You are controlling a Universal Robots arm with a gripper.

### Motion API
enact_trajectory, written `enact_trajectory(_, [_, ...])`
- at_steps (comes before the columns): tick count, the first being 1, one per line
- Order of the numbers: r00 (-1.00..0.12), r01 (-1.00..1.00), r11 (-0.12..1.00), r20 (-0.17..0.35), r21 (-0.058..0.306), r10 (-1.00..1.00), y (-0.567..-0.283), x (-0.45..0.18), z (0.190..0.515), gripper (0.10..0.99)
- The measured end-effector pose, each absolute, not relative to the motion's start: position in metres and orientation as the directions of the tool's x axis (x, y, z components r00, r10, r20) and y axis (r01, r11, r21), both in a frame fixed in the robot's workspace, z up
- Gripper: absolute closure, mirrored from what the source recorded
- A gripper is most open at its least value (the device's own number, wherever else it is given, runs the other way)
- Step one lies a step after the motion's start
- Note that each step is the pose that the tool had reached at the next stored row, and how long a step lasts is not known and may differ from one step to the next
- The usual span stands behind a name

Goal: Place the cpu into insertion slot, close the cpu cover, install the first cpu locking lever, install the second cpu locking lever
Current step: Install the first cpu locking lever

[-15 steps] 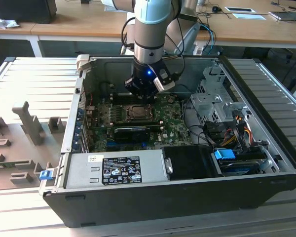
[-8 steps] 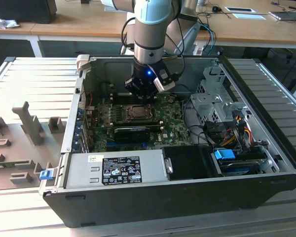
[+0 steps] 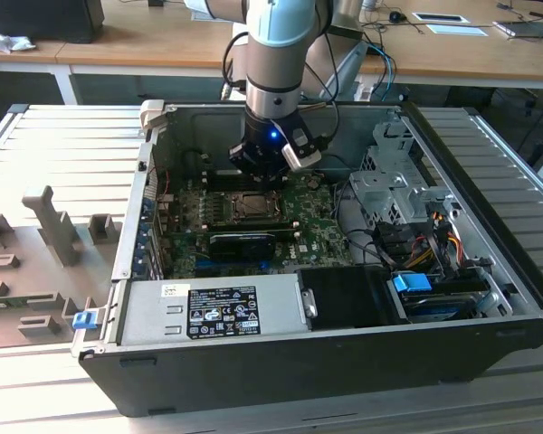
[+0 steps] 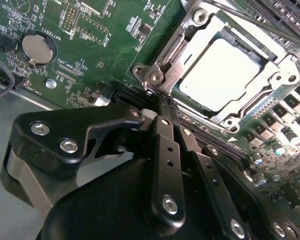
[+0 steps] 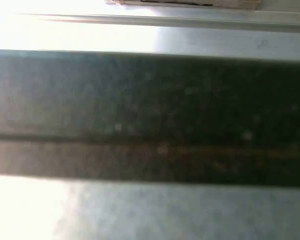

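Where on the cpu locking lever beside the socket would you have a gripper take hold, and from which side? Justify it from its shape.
Judging by the second wrist view, grip the cpu locking lever at its bent free end by the socket's corner screw, coming from above. Elsewhere the thin rod hugs the cpu cover. The gripper is at that corner.

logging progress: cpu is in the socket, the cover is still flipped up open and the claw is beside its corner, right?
Not quite: the cpu cover is closed down around the cpu, as the second wrist view shows. The claw is beside its corner.
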State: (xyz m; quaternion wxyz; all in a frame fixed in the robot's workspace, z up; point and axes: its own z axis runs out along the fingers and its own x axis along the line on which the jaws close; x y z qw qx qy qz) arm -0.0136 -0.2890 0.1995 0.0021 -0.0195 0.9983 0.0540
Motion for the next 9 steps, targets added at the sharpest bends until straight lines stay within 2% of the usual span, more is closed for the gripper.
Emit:
enact_trajectory(3, [-0.999, -0.039, 0.990, -0.008, 0.132, -0.038, -0.2890, -0.0136, 0.1989, 0.980])
enact_trajectory(9, [-0.999, -0.039, 0.990, -0.008, 0.135, -0.038, -0.2889, -0.0135, 0.2051, 0.980])
